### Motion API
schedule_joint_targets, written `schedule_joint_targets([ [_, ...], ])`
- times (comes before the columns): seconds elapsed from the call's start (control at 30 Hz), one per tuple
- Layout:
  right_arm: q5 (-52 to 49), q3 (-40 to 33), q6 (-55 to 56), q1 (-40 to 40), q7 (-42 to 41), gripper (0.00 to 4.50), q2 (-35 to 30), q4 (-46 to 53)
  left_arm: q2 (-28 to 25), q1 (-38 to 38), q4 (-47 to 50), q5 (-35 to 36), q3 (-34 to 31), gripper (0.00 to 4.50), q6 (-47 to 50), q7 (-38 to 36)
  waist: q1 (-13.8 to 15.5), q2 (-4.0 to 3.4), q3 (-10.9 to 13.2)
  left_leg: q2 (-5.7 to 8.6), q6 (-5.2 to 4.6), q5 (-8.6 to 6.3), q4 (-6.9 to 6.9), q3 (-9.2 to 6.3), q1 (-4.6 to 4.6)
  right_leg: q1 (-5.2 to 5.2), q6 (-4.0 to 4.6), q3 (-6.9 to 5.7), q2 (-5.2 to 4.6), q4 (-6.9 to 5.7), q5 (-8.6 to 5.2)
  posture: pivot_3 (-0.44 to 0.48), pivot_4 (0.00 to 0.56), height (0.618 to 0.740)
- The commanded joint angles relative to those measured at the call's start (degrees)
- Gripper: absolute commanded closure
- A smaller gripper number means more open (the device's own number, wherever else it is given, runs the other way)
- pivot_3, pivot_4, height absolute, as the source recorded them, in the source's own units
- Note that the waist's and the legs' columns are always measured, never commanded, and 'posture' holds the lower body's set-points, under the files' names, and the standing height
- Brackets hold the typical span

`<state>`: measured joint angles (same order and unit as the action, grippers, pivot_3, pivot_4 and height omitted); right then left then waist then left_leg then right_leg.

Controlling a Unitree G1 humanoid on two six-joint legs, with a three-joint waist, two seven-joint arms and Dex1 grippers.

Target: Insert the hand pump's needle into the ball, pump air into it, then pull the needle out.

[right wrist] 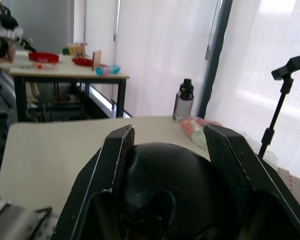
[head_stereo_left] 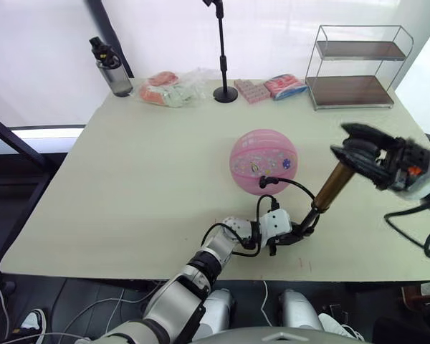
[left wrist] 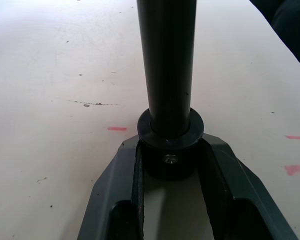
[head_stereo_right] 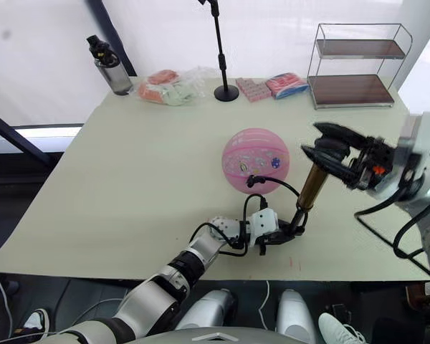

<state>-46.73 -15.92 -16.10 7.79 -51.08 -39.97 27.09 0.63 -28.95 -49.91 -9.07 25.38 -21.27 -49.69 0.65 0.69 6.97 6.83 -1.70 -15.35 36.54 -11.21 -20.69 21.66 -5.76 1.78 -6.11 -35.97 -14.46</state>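
Ball: one pink ball (head_stereo_left: 264, 161), round, resting on the table (head_stereo_left: 129, 186) a little right of the middle, apart from both grippers.
Pump: one hand pump (head_stereo_left: 331, 186), its bronze barrel standing tilted, the base near the table's front edge and the top leaning up toward the right.
Hose: one thin black hose (head_stereo_left: 290, 185) loops from the pump's base up to the near side of the ball (the needle at its tip is too small to make out, so whether it sits inside the ball cannot be told).
Left gripper: the left gripper (head_stereo_left: 290, 235) lies low on the table, its two fingers (left wrist: 121, 200) clamped on either side of the pump's black bottom cap.
Right gripper: the right gripper (head_stereo_left: 355, 149) is raised over the right side of the table, both fingers (right wrist: 112, 165) closed around the black handle (right wrist: 175, 190) at the top of the pump.
Back of table: one water bottle (head_stereo_left: 110, 68), one microphone stand (head_stereo_left: 223, 57), one two-tier wire shelf (head_stereo_left: 355, 64), a clear bag of packets (head_stereo_left: 173, 89) and two more packets (head_stereo_left: 274, 87) beside the stand.
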Motion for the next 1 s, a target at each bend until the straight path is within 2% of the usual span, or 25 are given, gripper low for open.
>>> schedule_joint_targets([
  [0.03,7.35,5.46,4.18,-3.52,-1.81,2.59,2.64,-2.17,-1.75,3.27,-4.42,-3.05,2.15,3.41,3.16,-0.37,0.00,0.03,-0.06,-0.02,0.00,0.00,0.00,0.00,0.01,0.00,-0.01,0.00,0.01,-0.01,0.00,0.000,0.150,0.736],
  [0.37,21.88,14.98,19.22,-10.80,-3.63,2.59,10.34,-16.80,-1.80,3.60,-3.96,-3.03,2.25,3.41,3.48,-0.26,-0.02,0.23,-0.62,-0.04,0.01,0.00,0.00,-0.02,0.13,-0.07,0.00,-0.01,0.09,-0.02,0.00,0.000,0.150,0.736],
  [0.57,28.21,18.11,26.62,-11.97,-2.63,2.59,11.22,-23.79,-1.83,3.71,-3.75,-3.03,2.27,3.41,3.63,-0.09,-0.05,0.22,-0.84,-0.05,0.01,0.00,-0.01,-0.02,0.21,-0.12,-0.01,0.00,0.11,-0.04,-0.01,0.000,0.150,0.736],
  [0.77,24.55,16.24,24.55,-10.86,-1.68,2.59,10.09,-18.80,-2.00,4.01,-3.47,-3.01,2.28,3.41,3.71,0.03,-0.02,0.28,-0.92,-0.07,0.01,0.00,-0.02,-0.03,0.26,-0.17,-0.02,0.00,0.14,-0.04,-0.01,0.000,0.150,0.736],
  [1.0,13.66,9.45,14.47,-7.28,0.56,2.59,4.86,-5.76,-2.10,3.89,-3.60,-3.09,2.38,3.41,3.46,-0.25,0.11,-0.01,-0.57,-0.04,0.01,0.00,-0.01,-0.03,0.05,-0.03,0.00,0.02,0.09,-0.03,0.00,0.000,0.150,0.736],
])
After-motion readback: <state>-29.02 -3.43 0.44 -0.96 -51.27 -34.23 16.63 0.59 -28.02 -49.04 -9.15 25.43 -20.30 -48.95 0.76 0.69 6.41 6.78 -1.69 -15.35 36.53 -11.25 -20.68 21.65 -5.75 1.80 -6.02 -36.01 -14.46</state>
